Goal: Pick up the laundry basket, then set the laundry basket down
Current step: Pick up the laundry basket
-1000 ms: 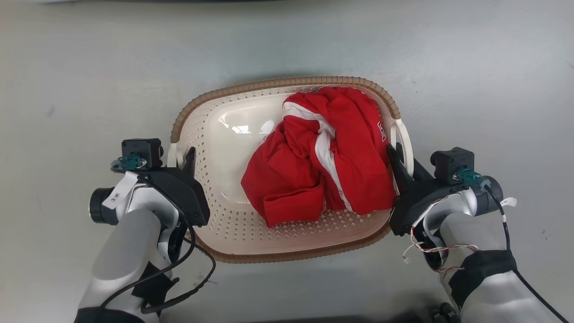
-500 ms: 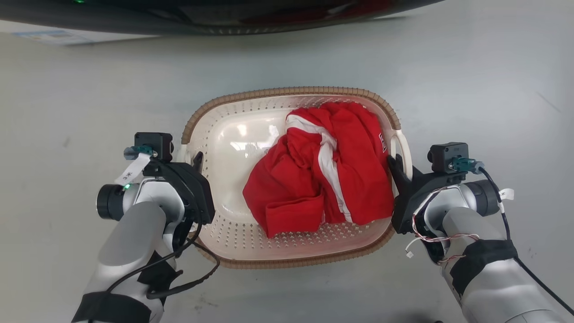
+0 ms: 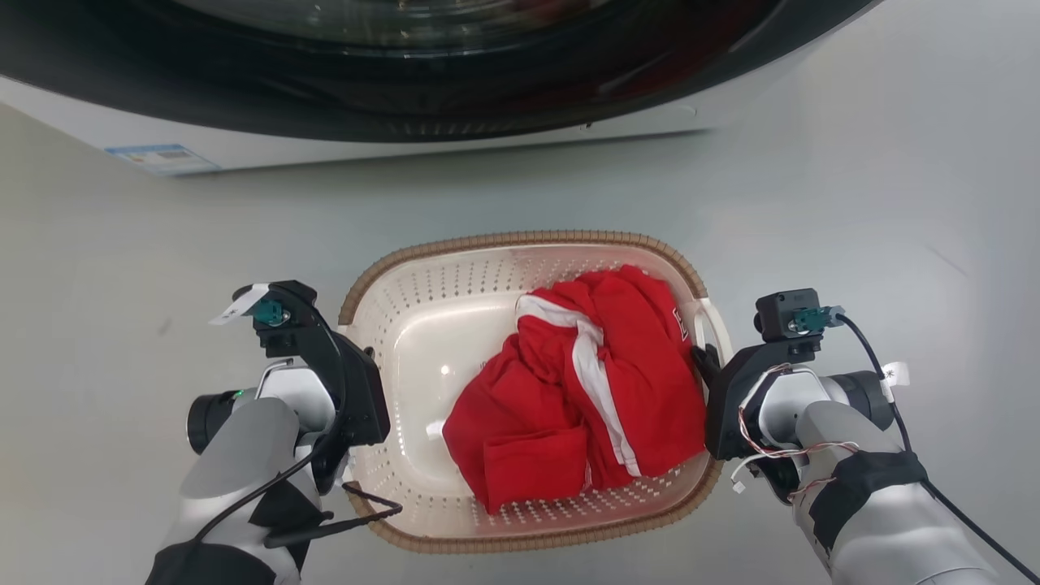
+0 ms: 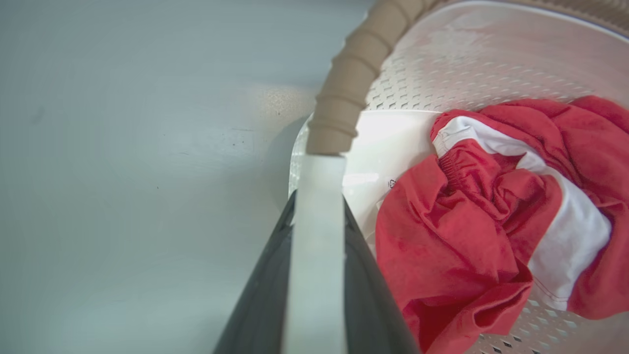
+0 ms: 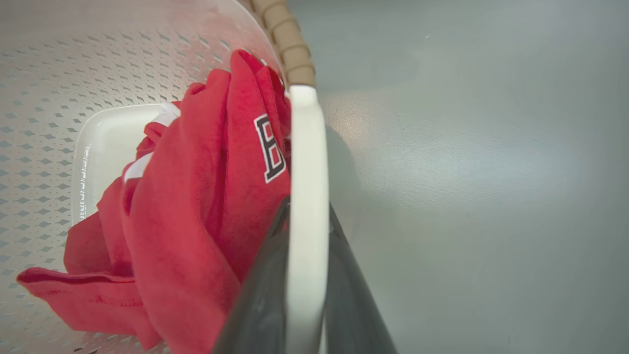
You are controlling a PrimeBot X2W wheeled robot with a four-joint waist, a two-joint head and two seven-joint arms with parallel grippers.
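One laundry basket (image 3: pixel 455 305) | between left pincer (image 4: pixel 318 199), right pincer (image 5: pixel 307 204) | handles (image 5: pixel 307 147) clamped

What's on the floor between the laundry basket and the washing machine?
The stretch is bare: the head view shows plain grey floor between the laundry basket and the washing machine.

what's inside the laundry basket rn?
The laundry basket holds crumpled red-and-white clothing, bunched toward its right side. The left of its floor is bare. Anything beneath the cloth is hidden.
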